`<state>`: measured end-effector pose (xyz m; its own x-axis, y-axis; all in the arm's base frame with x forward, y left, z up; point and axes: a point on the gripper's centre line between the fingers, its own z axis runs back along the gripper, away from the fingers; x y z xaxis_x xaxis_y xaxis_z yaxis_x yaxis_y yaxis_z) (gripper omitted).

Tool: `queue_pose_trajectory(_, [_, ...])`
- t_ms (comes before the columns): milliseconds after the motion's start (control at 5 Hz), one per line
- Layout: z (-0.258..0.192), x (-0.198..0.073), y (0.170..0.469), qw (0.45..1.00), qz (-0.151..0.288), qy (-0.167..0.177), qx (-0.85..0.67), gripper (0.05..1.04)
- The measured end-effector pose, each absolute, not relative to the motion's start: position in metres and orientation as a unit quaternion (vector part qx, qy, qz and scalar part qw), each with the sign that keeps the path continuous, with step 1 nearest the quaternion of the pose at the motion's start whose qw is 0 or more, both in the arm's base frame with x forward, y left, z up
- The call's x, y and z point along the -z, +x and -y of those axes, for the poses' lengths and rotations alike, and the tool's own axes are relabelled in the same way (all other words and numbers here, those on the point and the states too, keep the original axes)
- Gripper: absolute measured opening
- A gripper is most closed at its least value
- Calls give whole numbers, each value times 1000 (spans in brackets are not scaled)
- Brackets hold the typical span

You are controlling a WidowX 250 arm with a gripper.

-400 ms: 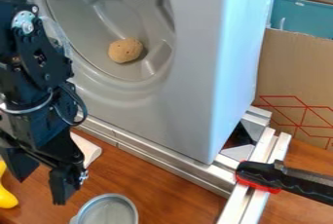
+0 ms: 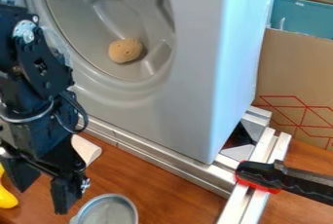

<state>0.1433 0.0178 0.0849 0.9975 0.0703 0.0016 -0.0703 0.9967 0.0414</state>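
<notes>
My gripper (image 2: pixel 42 197) hangs at the lower left over the wooden table, its two fingers apart with nothing seen between them. Just right of the fingers, at the bottom edge, is a round grey metal dish (image 2: pixel 109 212). Partly cut off by the left edge, a curved yellow object (image 2: pixel 6 196) lies beside the gripper. Behind the gripper, a whitish rounded piece (image 2: pixel 86 149) rests against the metal rail. Higher up, a brown potato-like lump (image 2: pixel 125 50) sits inside the rounded hollow of a large grey basin (image 2: pixel 185 103).
A metal rail frame (image 2: pixel 162 162) runs along the basin's lower edge and turns toward the bottom right. A black and red clamp (image 2: pixel 260 175) grips it there. A cardboard box (image 2: pixel 292 72) stands at the right, with a teal surface (image 2: pixel 302 16) behind it.
The arm and gripper have moved down a little and slightly to the right. The dish, the yellow object and the brown lump are where they were.
</notes>
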Motion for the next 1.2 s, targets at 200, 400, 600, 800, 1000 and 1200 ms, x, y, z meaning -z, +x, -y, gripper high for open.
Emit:
queue_pose_trajectory(200, [3, -73, 142, 999, -24, 2, -26, 1005])
queue_pose_trajectory(400, [14, -63, 134, 998, -58, -23, -25, 1005])
queue_pose_trajectory(600, [24, -45, 126, 994, -107, -29, -16, 1005])
queue_pose_trajectory(800, [28, -43, 119, 991, -131, -22, -23, 1005])
queue_pose_trajectory(1000, [28, -43, 118, 990, -137, -19, -28, 1005])
queue_pose_trajectory(1200, [22, -33, 124, 991, -135, 1, -26, 1005])
